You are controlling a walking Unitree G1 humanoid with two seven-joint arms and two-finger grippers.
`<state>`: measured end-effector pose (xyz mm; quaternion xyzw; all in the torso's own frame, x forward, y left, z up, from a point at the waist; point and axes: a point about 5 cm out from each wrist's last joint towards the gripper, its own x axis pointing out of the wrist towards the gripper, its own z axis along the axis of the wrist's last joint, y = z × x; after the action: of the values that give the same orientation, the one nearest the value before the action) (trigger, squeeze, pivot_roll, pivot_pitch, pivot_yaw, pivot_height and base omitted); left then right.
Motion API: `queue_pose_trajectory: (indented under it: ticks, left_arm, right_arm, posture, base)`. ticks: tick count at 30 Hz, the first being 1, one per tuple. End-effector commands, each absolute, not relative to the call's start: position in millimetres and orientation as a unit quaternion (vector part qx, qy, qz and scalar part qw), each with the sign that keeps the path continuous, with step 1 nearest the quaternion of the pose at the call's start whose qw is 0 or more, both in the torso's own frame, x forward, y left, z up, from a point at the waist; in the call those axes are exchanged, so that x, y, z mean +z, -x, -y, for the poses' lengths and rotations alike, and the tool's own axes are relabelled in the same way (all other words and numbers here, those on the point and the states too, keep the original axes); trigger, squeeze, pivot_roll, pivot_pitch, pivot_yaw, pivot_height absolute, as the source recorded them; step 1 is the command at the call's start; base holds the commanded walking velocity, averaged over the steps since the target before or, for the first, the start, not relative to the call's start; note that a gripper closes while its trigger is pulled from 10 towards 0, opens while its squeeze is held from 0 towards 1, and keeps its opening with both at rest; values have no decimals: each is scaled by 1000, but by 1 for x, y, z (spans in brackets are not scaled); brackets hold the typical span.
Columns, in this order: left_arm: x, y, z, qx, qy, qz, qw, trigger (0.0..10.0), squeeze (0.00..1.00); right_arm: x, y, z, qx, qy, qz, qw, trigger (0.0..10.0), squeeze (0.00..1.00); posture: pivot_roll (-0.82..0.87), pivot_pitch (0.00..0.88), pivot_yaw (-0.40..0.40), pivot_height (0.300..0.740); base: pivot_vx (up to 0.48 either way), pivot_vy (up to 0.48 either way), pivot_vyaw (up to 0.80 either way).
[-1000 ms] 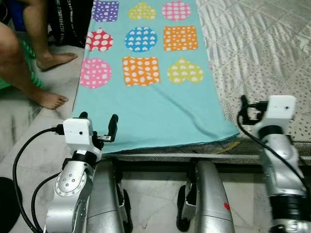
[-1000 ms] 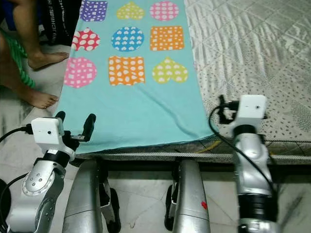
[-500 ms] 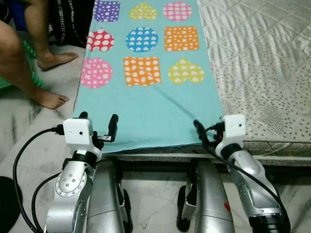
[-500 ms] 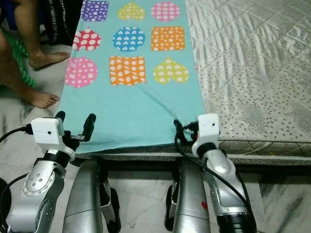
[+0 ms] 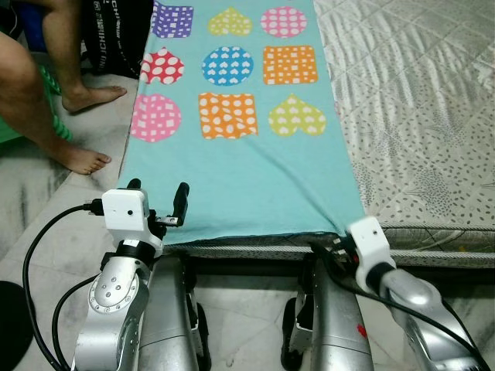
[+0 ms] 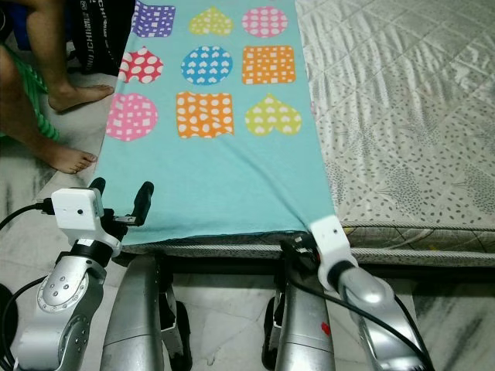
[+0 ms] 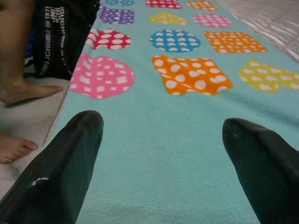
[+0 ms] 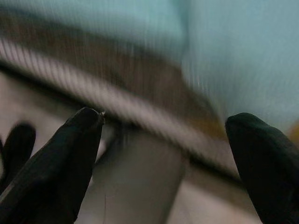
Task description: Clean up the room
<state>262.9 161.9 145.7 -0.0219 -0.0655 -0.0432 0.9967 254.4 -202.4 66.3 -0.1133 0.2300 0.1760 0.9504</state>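
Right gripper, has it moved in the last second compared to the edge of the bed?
Yes. The right gripper has swung inward toward the robot's left and dropped below the mattress edge, now sitting by the near right corner of the teal blanket.

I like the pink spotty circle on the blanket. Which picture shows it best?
The left wrist view: the pink circle is biggest and sharp there. Both eye views show it smaller, near the blanket's left edge. The right wrist view shows blurred blanket edge.
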Motion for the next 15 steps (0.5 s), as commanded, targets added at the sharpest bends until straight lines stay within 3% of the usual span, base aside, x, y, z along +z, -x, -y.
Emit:
queue_pose_trajectory:
  ticks: [1, 4, 9, 15]
  left_arm:
    - [140, -260, -163, -44, 20, 56, 997, 10000, 0]
    - [140, -261, -162, -45, 20, 56, 997, 10000, 0]
    - [140, -262, -162, -46, 21, 55, 997, 10000, 0]
    - [141, -265, -160, -46, 23, 60, 997, 10000, 0]
  right_arm:
    - [62, -247, 206, 186, 118, -251, 943, 10000, 0]
    - [59, -241, 218, 188, 137, -261, 937, 10000, 0]
    - [74, -252, 224, 159, 157, -212, 951, 10000, 0]
    - [117, -286, 225, 58, 169, -81, 981, 10000, 0]
  posture:
    - [105, 272, 11, 549]
    - [98, 272, 13, 549]
    - [94, 269, 16, 549]
    - [93, 247, 13, 549]
  base:
    - [0, 0, 0]
    - [0, 0, 0]
    - [0, 0, 0]
    - [0, 0, 0]
